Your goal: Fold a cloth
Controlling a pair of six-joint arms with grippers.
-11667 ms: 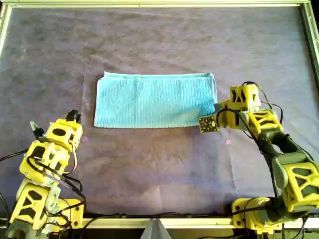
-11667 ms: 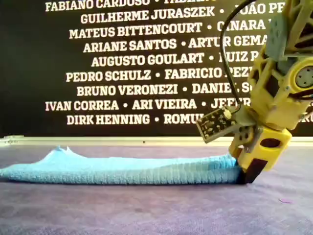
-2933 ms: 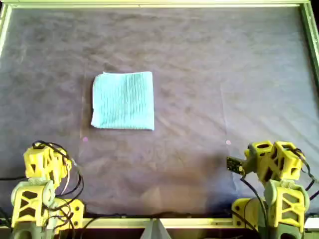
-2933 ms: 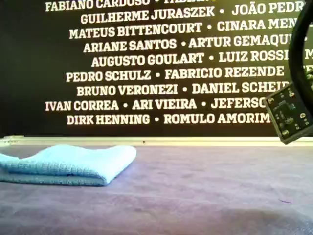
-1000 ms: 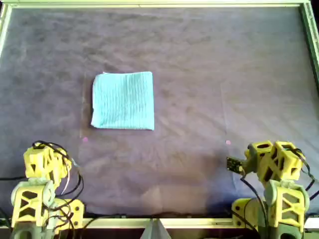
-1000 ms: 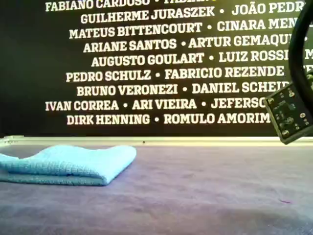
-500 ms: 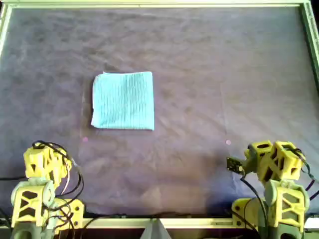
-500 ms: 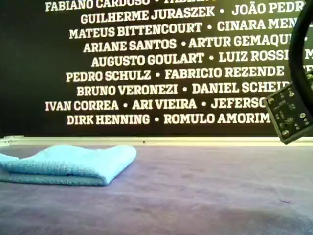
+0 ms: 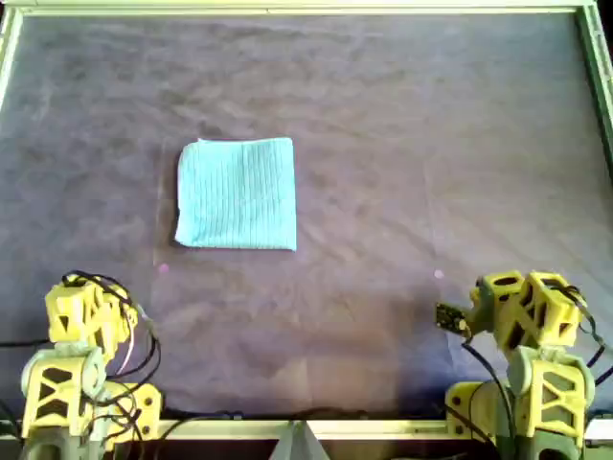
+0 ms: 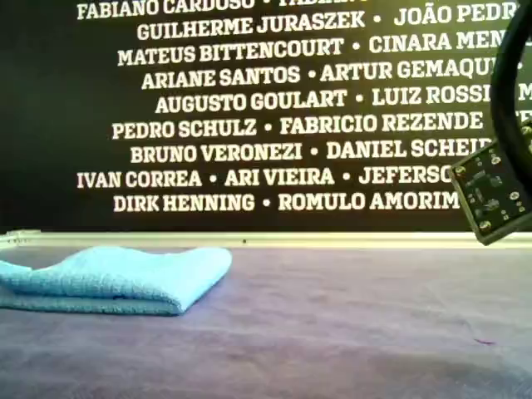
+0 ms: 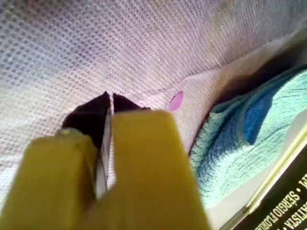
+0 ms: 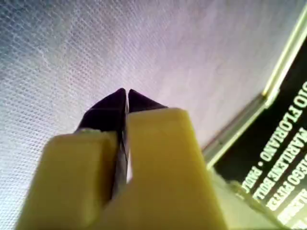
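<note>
The light turquoise cloth (image 9: 236, 194) lies folded into a small near-square pad on the dark purple-grey table covering (image 9: 402, 144), left of centre in the overhead view. It also shows at the exterior view's left (image 10: 116, 278) and in the first wrist view (image 11: 244, 143). My first gripper (image 11: 111, 98) is shut and empty, a short way from the cloth; its arm (image 9: 86, 321) is folded back at the overhead view's lower left. My second gripper (image 12: 126, 93) is shut and empty over bare covering; its arm (image 9: 527, 316) is folded at the lower right.
A pale metal frame (image 9: 306, 8) runs round the table. Small pink dots (image 9: 163, 269) (image 9: 439, 274) mark the covering. A black banner with names (image 10: 266, 116) stands behind the far edge. A small circuit board (image 10: 490, 195) on the second arm shows at the exterior view's right.
</note>
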